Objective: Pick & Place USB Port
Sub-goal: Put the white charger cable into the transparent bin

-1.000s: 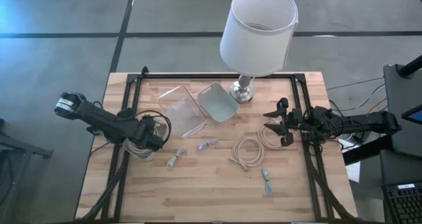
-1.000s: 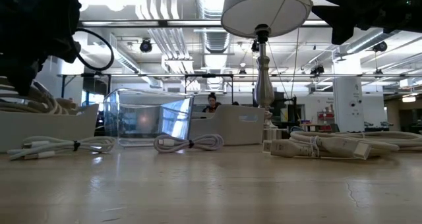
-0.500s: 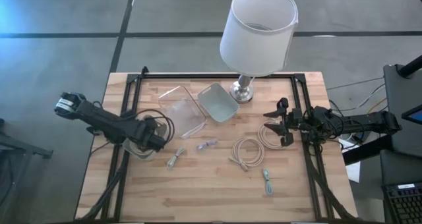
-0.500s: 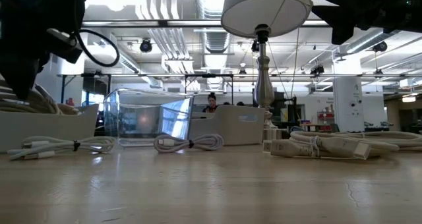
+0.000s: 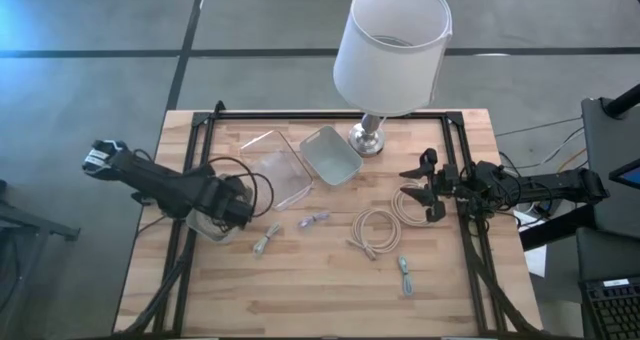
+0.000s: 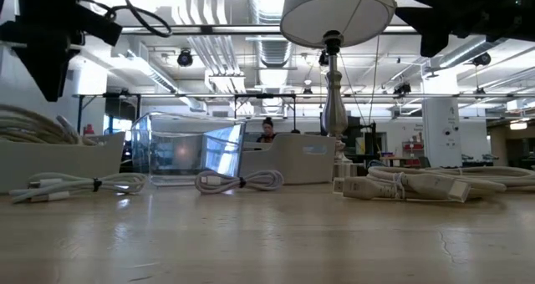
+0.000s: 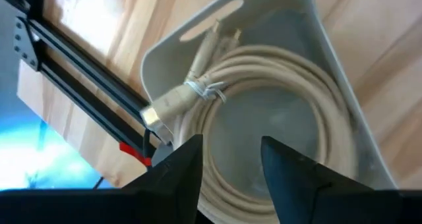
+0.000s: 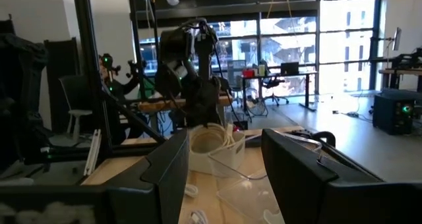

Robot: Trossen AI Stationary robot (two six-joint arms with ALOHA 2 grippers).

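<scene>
Hovering above the grey bin (image 7: 336,72) at the counter's (image 5: 330,300) left edge, your left pincer (image 7: 227,165) has its fingers parted with nothing between them; a coiled cream cable (image 7: 277,99) lies in the bin directly below it. The next loose bundle, a small tied cable (image 5: 264,242), rests on the bare wood just beside the bin, toward the counter's middle, its long axis slanting diagonally. Your left arm is clearly the nearer one. The right pincer (image 5: 424,186) waits spread open over the right side, above another cream coil (image 5: 407,205).
</scene>
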